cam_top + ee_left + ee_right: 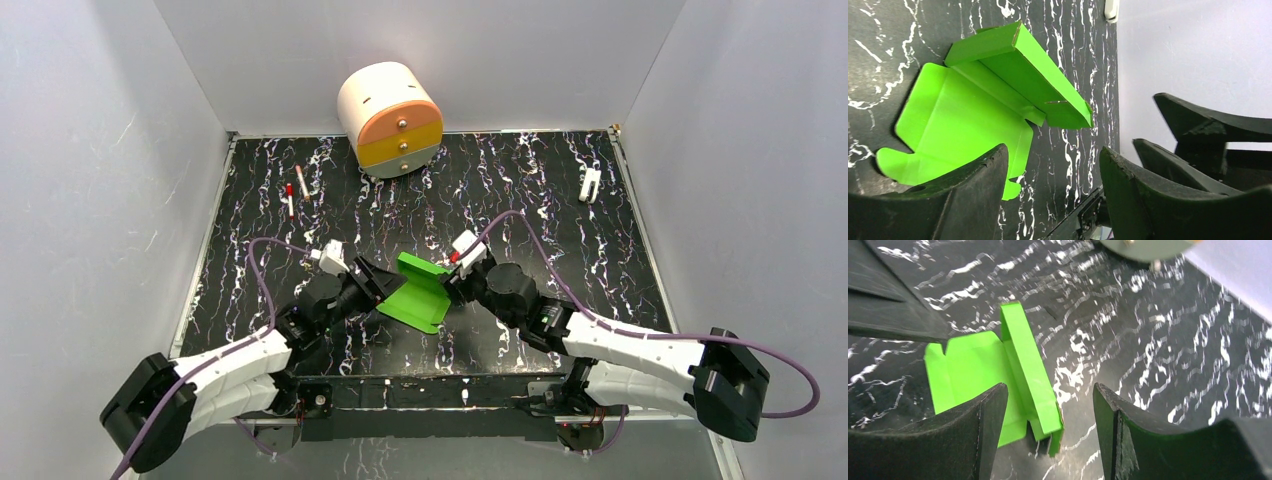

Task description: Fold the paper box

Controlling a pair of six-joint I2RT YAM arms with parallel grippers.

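Box point(420, 297) mid-table btwn both claws, part-folded: far wall up, rest flat. L claw point(1053, 155) and R claw point(1050, 390) agape, holding nothing. Next, prob.: raise near flaps; needs base pinned.

We see that the paper box point(973, 115) is thin green card, smooth and matt. The surface point(520, 200) is shiny black with white marble streaks. The left gripper point(1053, 155) looks like black, matt, slightly grainy plastic. The round drawer unit point(375, 100) looks smooth.
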